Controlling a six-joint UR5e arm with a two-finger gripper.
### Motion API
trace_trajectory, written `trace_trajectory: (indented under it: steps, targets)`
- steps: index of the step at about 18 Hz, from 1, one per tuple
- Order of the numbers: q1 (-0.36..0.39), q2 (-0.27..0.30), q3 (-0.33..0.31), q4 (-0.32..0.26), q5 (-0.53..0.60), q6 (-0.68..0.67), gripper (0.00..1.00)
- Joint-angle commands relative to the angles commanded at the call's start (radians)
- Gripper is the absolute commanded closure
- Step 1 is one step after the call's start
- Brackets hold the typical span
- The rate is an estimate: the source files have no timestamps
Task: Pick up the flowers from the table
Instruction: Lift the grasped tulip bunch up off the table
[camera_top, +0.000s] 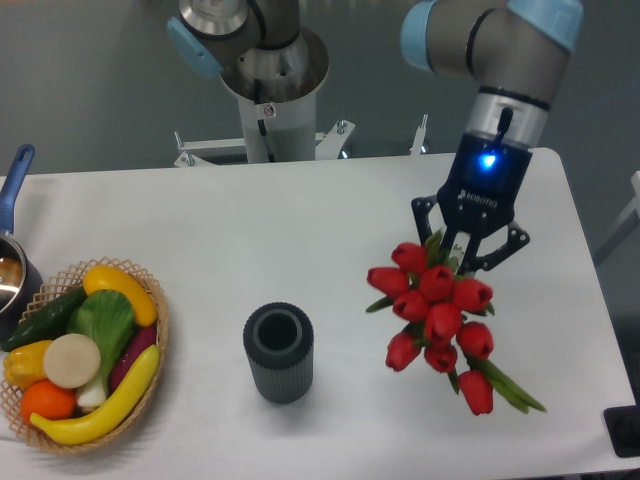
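The flowers (436, 317) are a bunch of red tulips with green leaves, hanging in the air above the right side of the white table (330, 240). My gripper (462, 256) is shut on the top of the bunch, where the stems are hidden behind the blooms. Green leaf tips (515, 393) stick out at the lower right. The arm's wrist with its blue light (487, 163) stands straight above the gripper.
A dark ribbed cylindrical vase (278, 352) stands upright at the table's centre front. A wicker basket of fruit and vegetables (84, 352) sits at the left front edge. A pot with a blue handle (14, 215) is at the far left. The robot base (270, 80) is behind the table.
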Motion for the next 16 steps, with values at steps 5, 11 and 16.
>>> trace_trajectory:
  steps: [5,11,16]
  targets:
    - [0.002,0.000,0.003,0.000,-0.011,-0.002,0.76]
    - [0.003,0.005,0.009,0.000,-0.011,0.000,0.76]
    - [0.003,0.005,0.012,0.000,-0.011,0.000,0.76]
